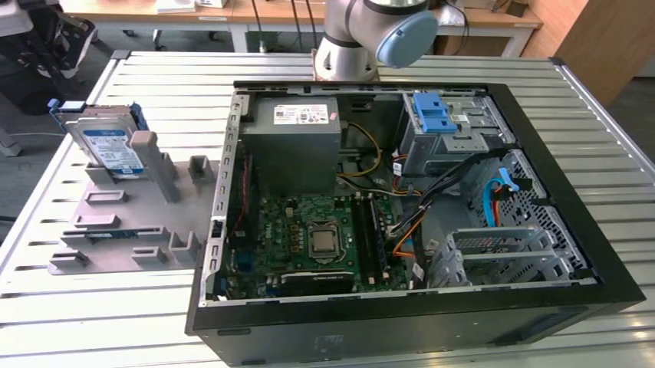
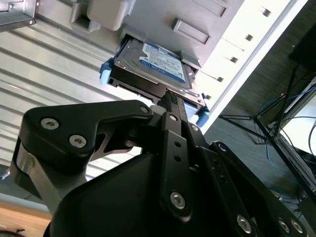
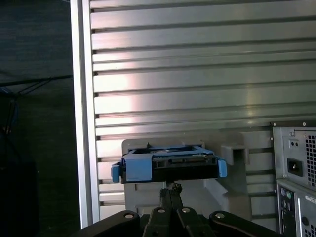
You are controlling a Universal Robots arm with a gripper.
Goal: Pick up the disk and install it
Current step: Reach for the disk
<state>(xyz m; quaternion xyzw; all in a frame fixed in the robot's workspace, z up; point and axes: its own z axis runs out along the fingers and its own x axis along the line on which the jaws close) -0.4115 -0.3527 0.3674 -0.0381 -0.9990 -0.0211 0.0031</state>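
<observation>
The disk (image 1: 110,146) is a silver hard drive with a blue-and-white label in a blue carrier bracket. It stands on edge in a slot of the grey holder (image 1: 123,222) at the exterior view's left. In both wrist views I see the disk (image 2: 158,64) (image 3: 170,167) beyond my gripper (image 3: 170,188), still seated in the holder. The gripper (image 2: 170,97) is apart from it, with its two fingers together and nothing between them.
The open computer case (image 1: 573,176) lies on the slatted metal table (image 1: 614,115). Inside it are a grey power supply (image 1: 297,138), a motherboard (image 1: 317,238) and a grey metal cage with a blue latch (image 1: 440,115). The arm's base (image 1: 353,46) stands behind the case.
</observation>
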